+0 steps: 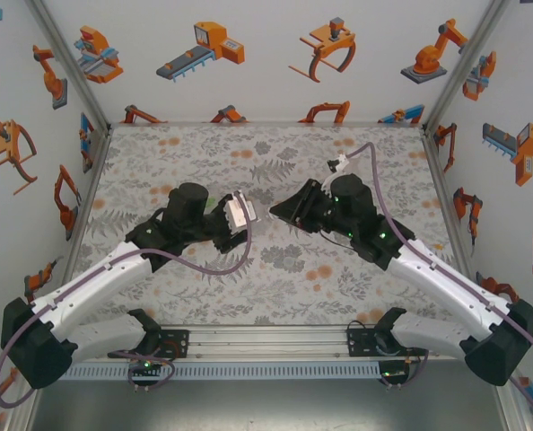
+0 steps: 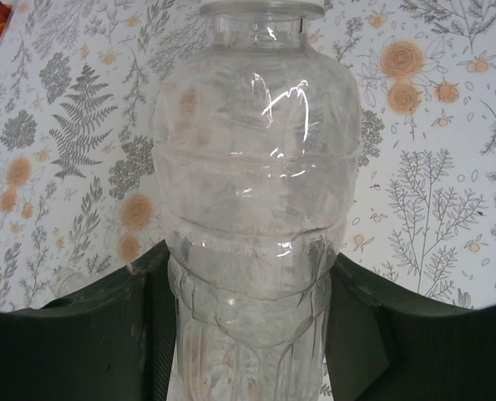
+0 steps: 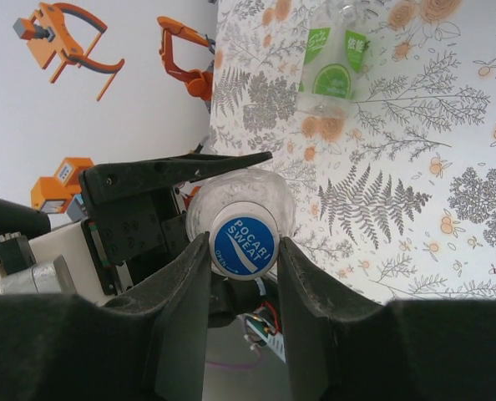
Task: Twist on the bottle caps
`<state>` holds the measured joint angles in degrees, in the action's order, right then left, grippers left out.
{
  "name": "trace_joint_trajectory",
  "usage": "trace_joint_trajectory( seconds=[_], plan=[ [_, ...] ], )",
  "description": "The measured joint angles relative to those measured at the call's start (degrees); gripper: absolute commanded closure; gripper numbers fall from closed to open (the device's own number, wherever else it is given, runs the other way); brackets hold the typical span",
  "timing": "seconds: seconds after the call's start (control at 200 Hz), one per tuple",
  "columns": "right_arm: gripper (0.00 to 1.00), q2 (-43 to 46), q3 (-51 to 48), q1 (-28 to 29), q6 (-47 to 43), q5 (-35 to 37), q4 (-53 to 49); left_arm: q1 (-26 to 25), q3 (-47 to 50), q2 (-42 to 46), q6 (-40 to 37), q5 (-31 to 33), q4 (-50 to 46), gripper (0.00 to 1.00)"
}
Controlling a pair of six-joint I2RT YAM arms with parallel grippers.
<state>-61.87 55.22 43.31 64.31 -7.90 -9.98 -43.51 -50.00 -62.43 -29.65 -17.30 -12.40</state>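
Blue cap (image 3: 244, 244): pinched between the fingers of the right claw (image 3: 244, 251), which is closed on it. The cap sits on the mouth of the plain bottle (image 2: 256, 167). Left claw (image 2: 248, 292) clamped round that bottle's body, over mid-tabletop (image 1: 275, 269). Green-label bottle (image 3: 336, 63) lies on the tabletop, apart from both claws.

A clear plastic bottle (image 2: 256, 192), glossy and ribbed, catches white glare at frame centre. The blue cap (image 3: 245, 244) looks smooth, faintly shiny plastic between matt, grainy black fingers (image 3: 315, 292). The floral table cover (image 1: 275, 269) appears matt; the rail (image 1: 266, 337) at lower frame, brushed metal.
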Motion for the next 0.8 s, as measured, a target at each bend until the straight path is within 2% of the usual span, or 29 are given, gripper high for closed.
trace_joint_trajectory(
  seconds=[0.145,0.26,0.3,0.416,0.536,0.801],
  plan=[
    [0.99,-0.42,0.02,0.00,0.35,0.00,-0.02,0.04,0.50,0.11,0.02,0.11,0.24,1.00],
    [0.90,-0.46,0.31,0.00,-0.90,-0.39,-0.04,0.11,0.74,0.35,0.00,-0.50,0.44,1.00],
    [0.85,-0.48,0.72,0.00,-1.75,-0.57,-0.24,0.20,0.74,0.35,-0.02,-0.81,0.61,1.00],
    [0.61,-0.48,2.25,0.00,-5.25,-1.33,-1.27,0.55,0.74,0.35,-0.02,-2.36,1.42,1.00],
    [0.48,-0.09,3.41,0.02,-10.56,-3.26,-2.25,0.81,0.74,0.13,0.00,-3.89,1.40,1.00],
    [0.44,4.00,5.18,0.02,-27.89,-8.00,-4.13,1.22,-0.24,-2.16,-0.17,-11.34,-0.57,1.00]
  ],
)
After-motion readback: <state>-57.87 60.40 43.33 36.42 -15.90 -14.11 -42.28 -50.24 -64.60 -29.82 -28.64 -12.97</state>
